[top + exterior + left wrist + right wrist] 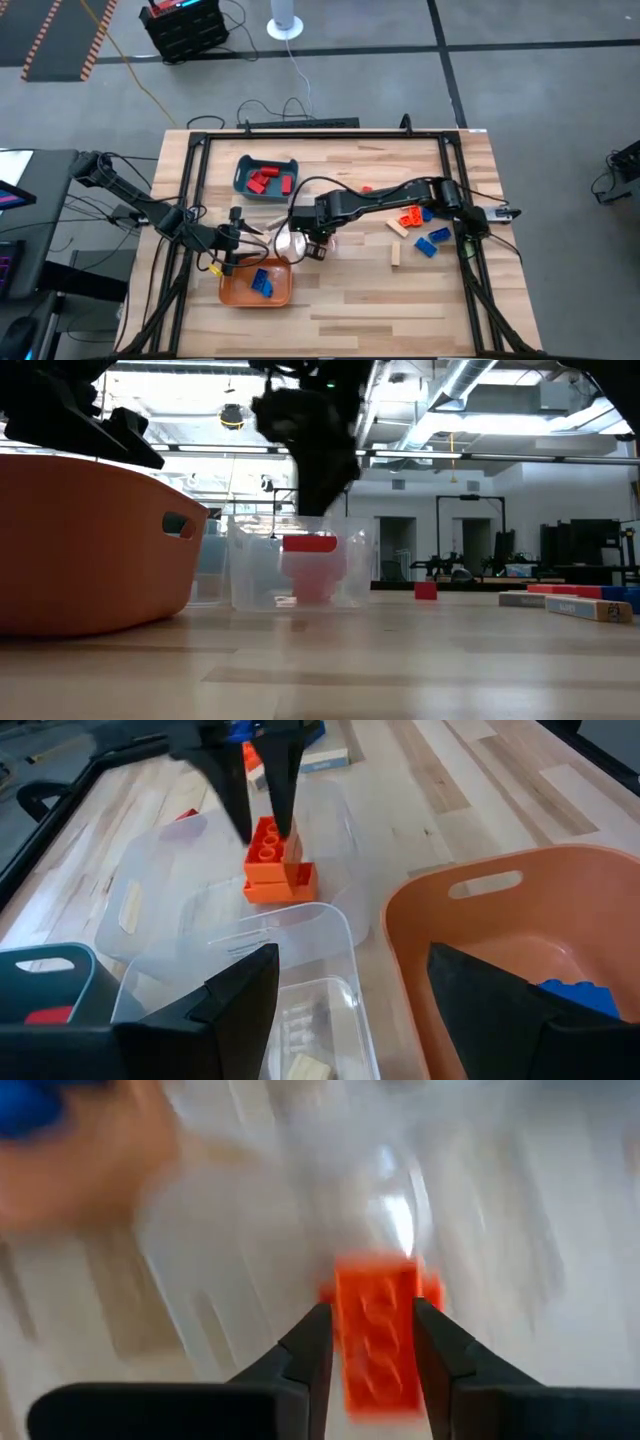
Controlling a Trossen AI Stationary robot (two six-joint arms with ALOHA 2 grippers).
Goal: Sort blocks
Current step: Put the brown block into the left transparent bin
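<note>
Dark fingers [315,1345] of the right gripper [368,1342] are pinching an orange brick [377,1342] by its long sides, so the brick's long axis is running straight out between them, studs facing the wrist camera. In the left wrist view that brick is joined to a second orange brick [282,880] above a clear plastic tray [200,890], and the fingers are already holding it in the air. Judging by this, the next move turns on what is directly beneath the right gripper: the lower brick, carried along with the held one, and the tray floor, still well below.

Outward from there, the left gripper [350,995] is waiting near the tray with its jaws spread and holding nothing, a second clear tray [300,1010] with a pale tan piece just in front of it. An orange tray [256,283], smooth moulded plastic with a handle slot, is holding blue bricks [262,281]. A teal tray [266,175] is carrying red bricks [265,180]. Loose blocks [420,235] are lying well apart on the pale wooden surface [380,290], nearer the right arm's base.
</note>
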